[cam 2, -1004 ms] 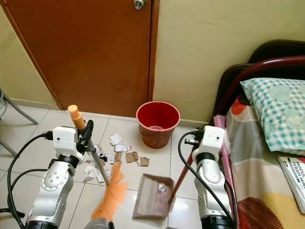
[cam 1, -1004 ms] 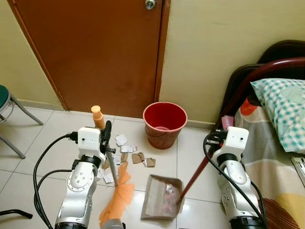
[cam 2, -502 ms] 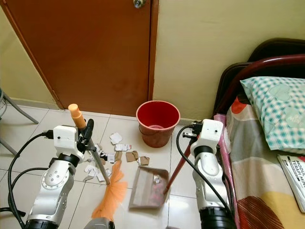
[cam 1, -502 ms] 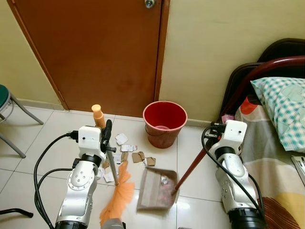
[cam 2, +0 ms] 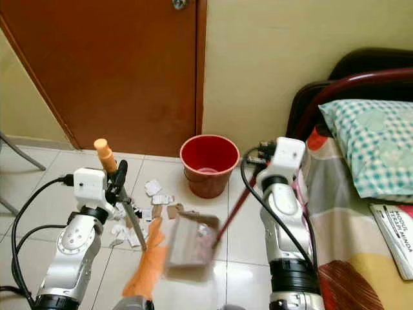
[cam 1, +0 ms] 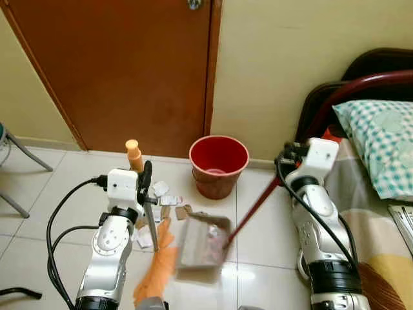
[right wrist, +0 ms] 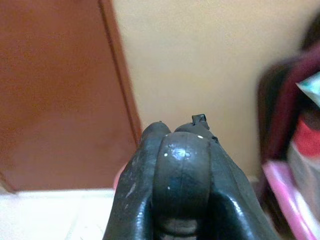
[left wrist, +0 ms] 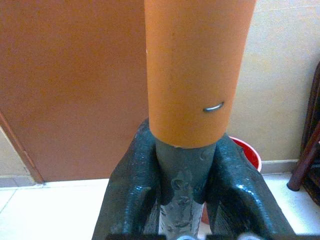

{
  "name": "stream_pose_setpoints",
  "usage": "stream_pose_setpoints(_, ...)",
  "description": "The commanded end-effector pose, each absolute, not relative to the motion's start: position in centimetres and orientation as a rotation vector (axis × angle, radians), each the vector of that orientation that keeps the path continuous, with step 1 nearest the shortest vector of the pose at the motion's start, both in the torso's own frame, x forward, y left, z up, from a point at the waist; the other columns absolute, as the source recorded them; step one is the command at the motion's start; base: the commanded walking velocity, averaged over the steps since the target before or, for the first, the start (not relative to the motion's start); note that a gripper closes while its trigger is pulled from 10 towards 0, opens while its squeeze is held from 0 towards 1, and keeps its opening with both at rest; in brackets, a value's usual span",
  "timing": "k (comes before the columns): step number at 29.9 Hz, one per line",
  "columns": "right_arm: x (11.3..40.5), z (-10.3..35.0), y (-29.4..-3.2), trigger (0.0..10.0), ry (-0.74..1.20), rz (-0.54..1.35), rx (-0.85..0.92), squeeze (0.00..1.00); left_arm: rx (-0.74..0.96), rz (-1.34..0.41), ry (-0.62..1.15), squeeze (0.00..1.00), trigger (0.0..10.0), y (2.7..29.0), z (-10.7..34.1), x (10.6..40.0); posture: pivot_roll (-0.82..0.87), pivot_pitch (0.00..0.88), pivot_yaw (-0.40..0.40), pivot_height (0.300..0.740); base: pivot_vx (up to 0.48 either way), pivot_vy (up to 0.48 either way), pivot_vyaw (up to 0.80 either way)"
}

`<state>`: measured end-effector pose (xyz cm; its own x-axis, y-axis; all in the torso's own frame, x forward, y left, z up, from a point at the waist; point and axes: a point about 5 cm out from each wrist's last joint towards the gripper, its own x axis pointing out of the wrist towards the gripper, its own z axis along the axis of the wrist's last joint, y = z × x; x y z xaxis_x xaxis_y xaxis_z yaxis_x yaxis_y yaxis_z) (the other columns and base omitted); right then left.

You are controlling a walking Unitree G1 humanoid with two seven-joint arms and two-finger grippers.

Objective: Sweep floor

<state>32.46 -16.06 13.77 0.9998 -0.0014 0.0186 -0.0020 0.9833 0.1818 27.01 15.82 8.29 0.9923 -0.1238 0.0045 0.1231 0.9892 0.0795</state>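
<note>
Lifted off the tiles since a second ago, the dustpan [cam 1: 201, 243] now hangs blurred at the lower middle of the left eye view, nearer the red bucket [cam 1: 219, 165] than before, with bits of swept litter showing pale inside it. Its dark red handle [cam 1: 254, 205] slants up to the right, where the right hand [cam 1: 286, 157] has risen from the lower right of the frame to about mid-height beside the bed frame [cam 1: 342, 93]. In the right wrist view that hand's fingers [right wrist: 181, 170] are pressed together round the top of the handle, so it has a firm hold of the dustpan.

At the left of the frame, the left hand [cam 1: 145, 183] grips the broom [cam 1: 157, 268] just under its orange cap [cam 1: 133, 155]; the left wrist view shows both fingers [left wrist: 133, 185] clamped on the grey shaft below that cap. The orange bristles rest low on the floor, close to where they were.

Scraps of paper and card [cam 1: 162, 204] lie scattered on the floor tiles [cam 1: 39, 206] between the broom and the bucket, in front of the brown door [cam 1: 122, 71]. Judging from the raised pan, the robot is carrying a first load towards the bucket to tip it in, and the remaining scraps mean another pass of sweeping is needed afterwards. A tilt of the moving pan could spill its load short of the bucket.
</note>
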Motion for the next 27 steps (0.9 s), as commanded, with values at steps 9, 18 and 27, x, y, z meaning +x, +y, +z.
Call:
stream_pose_setpoints(9,34.6,19.1,-15.0,10.0,-0.164,0.124,0.225,0.0,0.091,-0.134,0.01,0.0,10.0,15.8,8.1,26.9,0.01,0.066,-0.013,0.74,0.0,0.0,0.0)
stream_pose_setpoints(18,36.2,26.1,-14.3,10.0,-0.406,0.15,0.248,0.0,0.08,-0.14,0.014,0.0,10.0,15.4,8.1,27.2,0.01,0.067,-0.008,0.74,0.0,0.0,0.0)
stream_pose_setpoints(27,37.1,32.1,-14.3,10.0,-0.639,0.089,0.054,0.0,0.063,-0.156,0.017,0.0,10.0,14.4,8.1,27.4,0.0,0.069,-0.015,0.74,0.0,0.0,0.0)
